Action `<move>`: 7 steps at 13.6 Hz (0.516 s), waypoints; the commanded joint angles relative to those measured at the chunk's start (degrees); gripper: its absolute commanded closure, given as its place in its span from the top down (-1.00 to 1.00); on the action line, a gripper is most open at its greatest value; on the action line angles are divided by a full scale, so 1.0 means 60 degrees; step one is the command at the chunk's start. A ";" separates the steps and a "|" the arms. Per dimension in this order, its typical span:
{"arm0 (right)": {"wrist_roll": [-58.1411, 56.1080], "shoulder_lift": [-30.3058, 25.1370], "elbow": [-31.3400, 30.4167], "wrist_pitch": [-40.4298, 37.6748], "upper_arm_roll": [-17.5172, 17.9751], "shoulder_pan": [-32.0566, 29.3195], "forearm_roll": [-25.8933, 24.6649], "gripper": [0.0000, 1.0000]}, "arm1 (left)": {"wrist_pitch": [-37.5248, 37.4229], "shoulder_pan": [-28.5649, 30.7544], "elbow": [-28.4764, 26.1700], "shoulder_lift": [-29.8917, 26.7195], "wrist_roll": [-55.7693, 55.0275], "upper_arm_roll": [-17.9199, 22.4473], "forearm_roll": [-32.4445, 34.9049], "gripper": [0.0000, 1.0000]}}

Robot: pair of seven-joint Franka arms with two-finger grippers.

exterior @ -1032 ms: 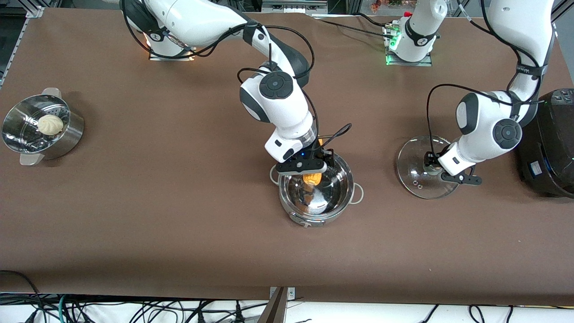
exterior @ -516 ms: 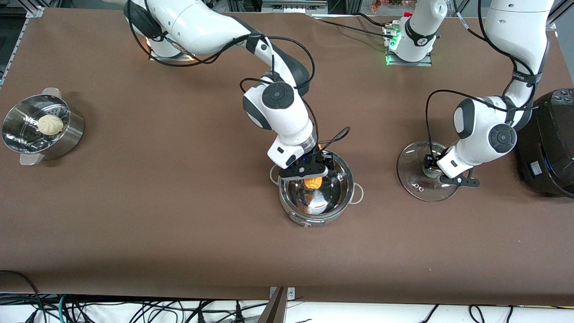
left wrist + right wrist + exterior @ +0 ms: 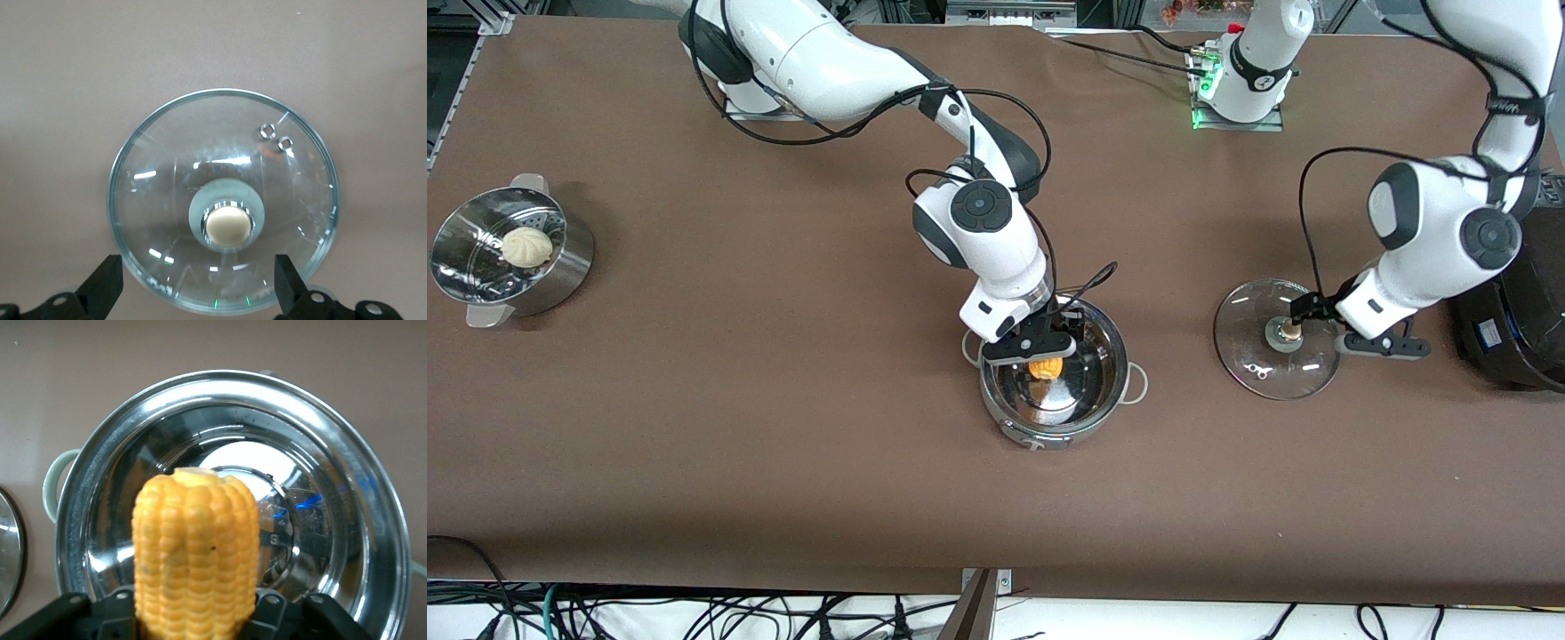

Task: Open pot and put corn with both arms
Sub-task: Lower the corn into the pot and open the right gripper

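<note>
Front view: right gripper (image 3: pixel 1036 349) hangs over open pot (image 3: pixel 1054 425) at mid-table, fingers opening around corn (image 3: pixel 1046 366), cob poised for drop into bowl. Glass lid (image 3: pixel 1263 360) lies flat on table beside pot, toward left arm's end; left gripper (image 3: pixel 1376 345) hovers over lid's centre.

Left wrist view: left gripper fingers (image 3: pixel 103 287) spread wide, lid's beige knob (image 3: pixel 228 224) free between them, released.

Right wrist view: corn plump, yellow-orange, kernel rows neat, blunt tip aimed at pot's shiny, empty bottom (image 3: pixel 267 493).
</note>
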 commanded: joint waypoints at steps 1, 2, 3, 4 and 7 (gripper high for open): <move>-0.0080 0.0094 0.0205 -0.0036 -0.0066 0.0086 -0.0206 1.00 | -0.0027 0.0047 -0.0795 -0.1278 -0.0060 -0.0091 0.0200 1.00; -0.0065 0.0080 0.0205 -0.0036 -0.0066 0.0086 -0.0206 1.00 | -0.0027 0.0047 -0.0795 -0.1614 -0.0060 -0.0062 0.0200 1.00; -0.0051 0.0080 0.0205 -0.0036 -0.0066 0.0086 -0.0206 1.00 | -0.0114 0.0047 -0.0795 -0.1907 -0.0075 -0.0061 0.0200 1.00; -0.0050 0.0065 0.0205 -0.0050 -0.0066 0.0115 -0.0206 1.00 | -0.0492 0.0120 -0.0708 -0.2185 -0.0075 -0.0061 0.0200 1.00; -0.0123 -0.0255 0.0220 -0.0822 -0.0125 0.0042 -0.0206 1.00 | -0.1794 0.0325 0.0183 -0.2612 -0.0060 0.0011 0.0214 1.00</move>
